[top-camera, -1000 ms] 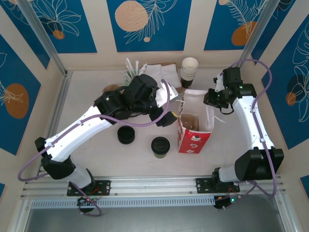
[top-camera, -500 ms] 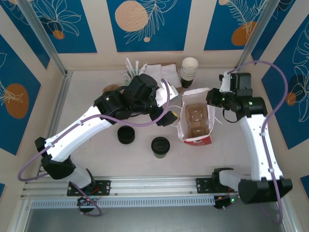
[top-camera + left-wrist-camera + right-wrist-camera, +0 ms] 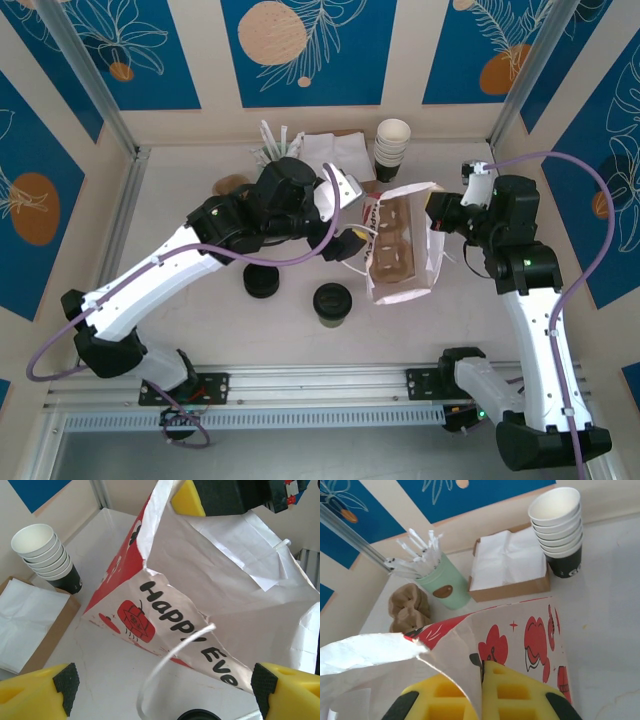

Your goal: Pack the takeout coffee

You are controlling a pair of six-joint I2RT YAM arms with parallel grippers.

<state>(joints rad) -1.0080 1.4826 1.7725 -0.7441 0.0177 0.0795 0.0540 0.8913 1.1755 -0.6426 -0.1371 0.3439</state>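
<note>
Fingers on the right arm are clamped shut on the top edge of the paper bag, with the thin wall pinched between the two yellow pads. The left fingers are spread wide and hold nothing. They face the printed side of the bag, and its loose white handle loops between them.

A second ago the bag stood upright with its red face toward the near edge and its mouth partly closed. Since then the right arm has stretched out and pulled the rim back, so the bag now leans over toward the left arm. Its mouth gapes upward and shows a brown cardboard carrier lying inside. The left fingers have stayed in place near the bag's left rim.

The coffee cup has not moved. It stands upright on the bench, lid on, just beside the bag's near left corner and apart from both sets of fingers. A squat black puck sits further left, and the stack of white cups is behind the bag.

By my reading the bag has just been opened and the cup is not yet packed. The empty left fingers are the ones free to fetch it. The bag hangs from one pinched wall, so it may sag or slide when the cup goes in.
</note>
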